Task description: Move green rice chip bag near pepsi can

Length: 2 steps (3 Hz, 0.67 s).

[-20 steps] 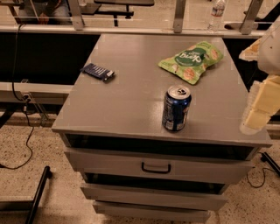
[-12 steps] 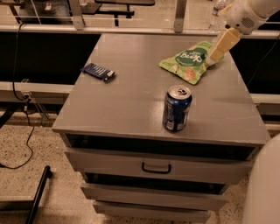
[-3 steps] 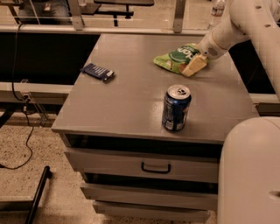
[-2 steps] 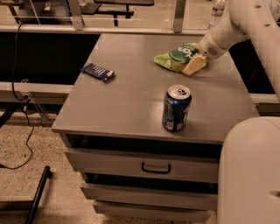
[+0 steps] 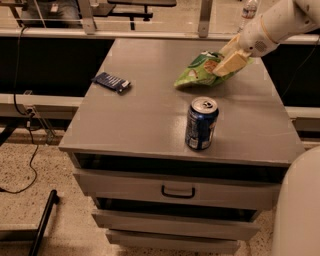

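The green rice chip bag (image 5: 196, 73) is at the back right of the grey cabinet top (image 5: 150, 117). Its right end is raised and its left end hangs down to about the surface. My gripper (image 5: 227, 60) comes in from the upper right and is shut on the bag's right end, its tan fingers (image 5: 231, 62) over the bag. The pepsi can (image 5: 201, 123) stands upright near the front edge, a short way in front of the bag and apart from it.
A small dark blue flat packet (image 5: 112, 82) lies at the left of the top. A clear water bottle (image 5: 248, 9) stands behind the cabinet. Drawers with a handle (image 5: 178, 192) are below. Part of my white body (image 5: 300, 210) fills the lower right corner.
My gripper has closed on the bag's right end and lifted it a little. The bag now tilts, its left end lower and closer to the can. The can and packet have not moved.
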Motion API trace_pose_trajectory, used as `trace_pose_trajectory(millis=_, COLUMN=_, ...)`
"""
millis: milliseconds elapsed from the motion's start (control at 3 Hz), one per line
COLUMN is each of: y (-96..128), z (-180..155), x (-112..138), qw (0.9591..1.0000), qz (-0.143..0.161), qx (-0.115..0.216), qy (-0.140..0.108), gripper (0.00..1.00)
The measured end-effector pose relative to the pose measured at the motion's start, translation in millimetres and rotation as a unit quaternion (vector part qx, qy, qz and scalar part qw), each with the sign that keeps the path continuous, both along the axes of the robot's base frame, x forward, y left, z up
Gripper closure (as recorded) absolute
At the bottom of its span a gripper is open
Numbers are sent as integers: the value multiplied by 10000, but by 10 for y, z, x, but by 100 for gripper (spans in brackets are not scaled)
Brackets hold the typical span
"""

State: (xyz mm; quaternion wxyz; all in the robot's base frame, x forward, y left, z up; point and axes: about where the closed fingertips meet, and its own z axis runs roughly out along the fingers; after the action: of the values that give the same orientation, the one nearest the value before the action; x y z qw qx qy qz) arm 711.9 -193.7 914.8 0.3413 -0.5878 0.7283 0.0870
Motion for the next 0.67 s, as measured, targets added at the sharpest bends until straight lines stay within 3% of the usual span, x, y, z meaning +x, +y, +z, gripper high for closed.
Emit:
trace_pose_trajectory(millis=333, y=-117, z=137, x=-207, qw=9999, qz=101, qx=41, qy=-70, gripper=100)
trace_pose_trajectory(millis=667, y=-283, z=129, x=-428, qw=9999, qz=115, qx=51, qy=12, gripper=100)
